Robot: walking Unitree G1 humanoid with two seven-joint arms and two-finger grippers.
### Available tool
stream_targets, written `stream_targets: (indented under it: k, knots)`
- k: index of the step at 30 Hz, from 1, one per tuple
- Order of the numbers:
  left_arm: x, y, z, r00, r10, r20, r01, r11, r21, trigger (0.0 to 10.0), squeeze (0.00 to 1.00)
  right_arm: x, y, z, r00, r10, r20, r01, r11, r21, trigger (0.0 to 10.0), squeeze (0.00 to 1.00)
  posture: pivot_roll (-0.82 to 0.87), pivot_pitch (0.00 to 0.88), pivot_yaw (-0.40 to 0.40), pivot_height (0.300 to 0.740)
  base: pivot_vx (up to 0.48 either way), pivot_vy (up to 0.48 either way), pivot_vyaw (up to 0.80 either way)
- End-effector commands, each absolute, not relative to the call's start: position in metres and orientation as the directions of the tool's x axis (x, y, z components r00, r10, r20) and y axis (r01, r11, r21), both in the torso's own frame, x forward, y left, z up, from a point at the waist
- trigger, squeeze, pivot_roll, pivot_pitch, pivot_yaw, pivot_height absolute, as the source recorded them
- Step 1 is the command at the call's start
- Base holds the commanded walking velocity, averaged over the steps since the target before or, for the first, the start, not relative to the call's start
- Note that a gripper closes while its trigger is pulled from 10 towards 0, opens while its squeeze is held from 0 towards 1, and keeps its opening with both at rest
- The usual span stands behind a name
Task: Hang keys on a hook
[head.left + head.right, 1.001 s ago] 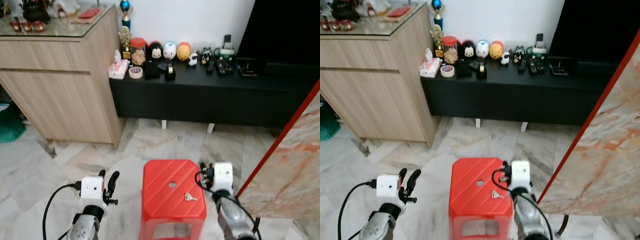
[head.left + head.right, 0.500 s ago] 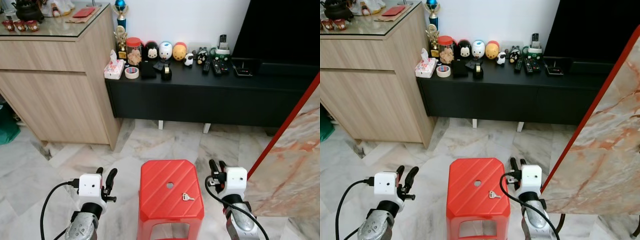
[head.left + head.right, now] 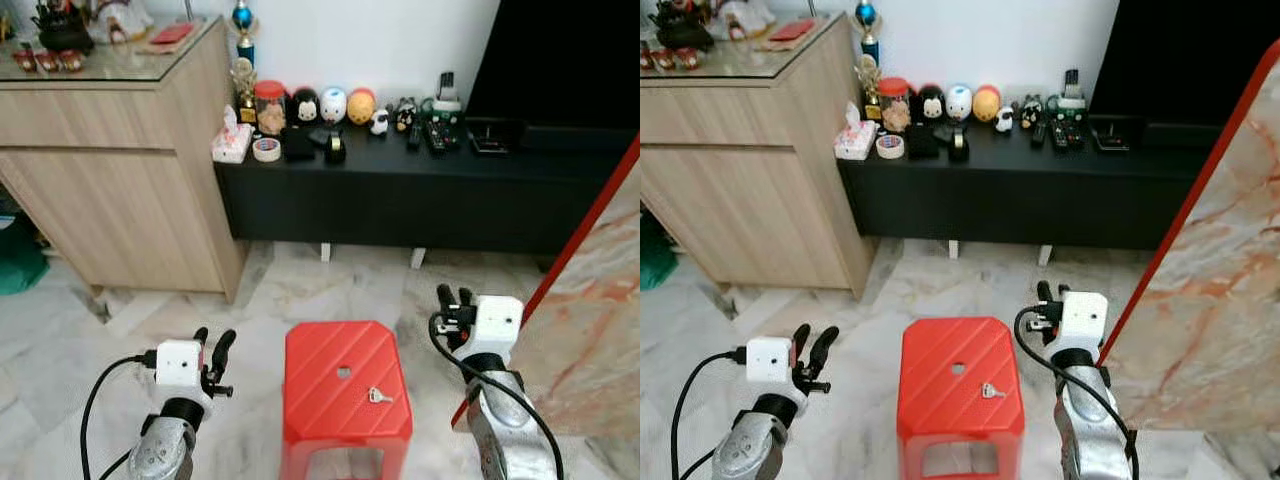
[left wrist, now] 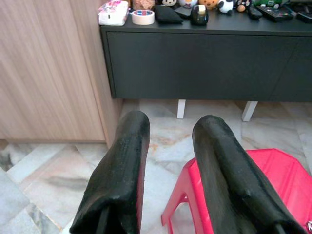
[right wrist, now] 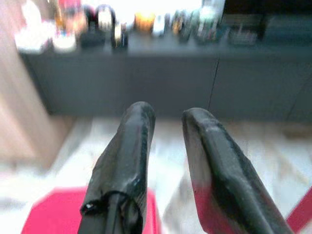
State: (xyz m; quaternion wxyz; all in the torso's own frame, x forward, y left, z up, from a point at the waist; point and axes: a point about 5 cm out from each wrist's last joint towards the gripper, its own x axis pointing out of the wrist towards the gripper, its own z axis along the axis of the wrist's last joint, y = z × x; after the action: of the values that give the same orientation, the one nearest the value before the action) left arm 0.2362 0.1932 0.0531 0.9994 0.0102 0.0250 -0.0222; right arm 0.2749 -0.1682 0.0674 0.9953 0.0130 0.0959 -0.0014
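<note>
A: Start at the left. The left gripper hangs beside the red stool, over the marble floor, its fingers parted with nothing between them.

B: And the key?

A: The key lies flat on the stool's top, just right of the small centre hole, toward the front edge. No hook can be made out in these frames.

B: So the pick comes first. Which arm?

A: I'd judge the right. The right gripper is off the stool's right edge, fingers released and empty, and the key sits on that side.

B: How to do it well?

A: A thin flat key on ridged plastic gives little to bite. Bring the fingers down steeply, straddle the bow end, and close low against the surface, or nudge it toward the front edge first. Watch the marble-patterned panel close on the right; keep the elbow clear.

B: And the black TV counter behind?

A: Well apart, no concern.
</note>
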Motion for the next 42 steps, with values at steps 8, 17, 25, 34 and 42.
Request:
stream_targets:
  k: [8, 17, 25, 34, 42]
  knots:
    - [0.236, 0.186, 0.049, 0.996, -0.061, -0.071, 0.06, 0.998, -0.006, 10.0, 0.0, 0.275, -0.162, 0.084, 0.922, 0.042, -0.385, -0.012, 0.997, 0.08, 10.0, 0.0, -0.02, 0.0, -0.031, 0.74, 0.0, 0.0, 0.0]
    - [0.238, 0.186, 0.048, 0.995, -0.063, -0.079, 0.063, 0.998, -0.005, 10.0, 0.0, 0.262, -0.17, 0.049, 0.791, 0.02, -0.612, 0.049, 0.994, 0.096, 10.0, 0.0, -0.02, 0.0, -0.028, 0.74, 0.0, 0.0, 0.0]
    - [0.241, 0.185, 0.047, 0.994, -0.067, -0.088, 0.067, 0.998, 0.0, 10.0, 0.0, 0.259, -0.17, 0.041, 0.738, 0.042, -0.674, 0.067, 0.989, 0.135, 10.0, 0.0, -0.02, 0.0, -0.028, 0.74, 0.0, 0.0, 0.0]
    - [0.24, 0.183, 0.045, 0.992, -0.077, -0.104, 0.077, 0.997, 0.0, 10.0, 0.0, 0.246, -0.164, 0.025, 0.64, 0.116, -0.759, 0.084, 0.972, 0.22, 10.0, 0.0, -0.02, 0.0, -0.033, 0.74, 0.0, 0.0, 0.0]
    - [0.242, 0.181, 0.046, 0.992, -0.079, -0.101, 0.079, 0.997, -0.004, 10.0, 0.0, 0.235, -0.164, 0.013, 0.599, 0.132, -0.79, 0.137, 0.955, 0.263, 10.0, 0.0, -0.02, 0.0, -0.03, 0.74, 0.0, 0.0, 0.0]
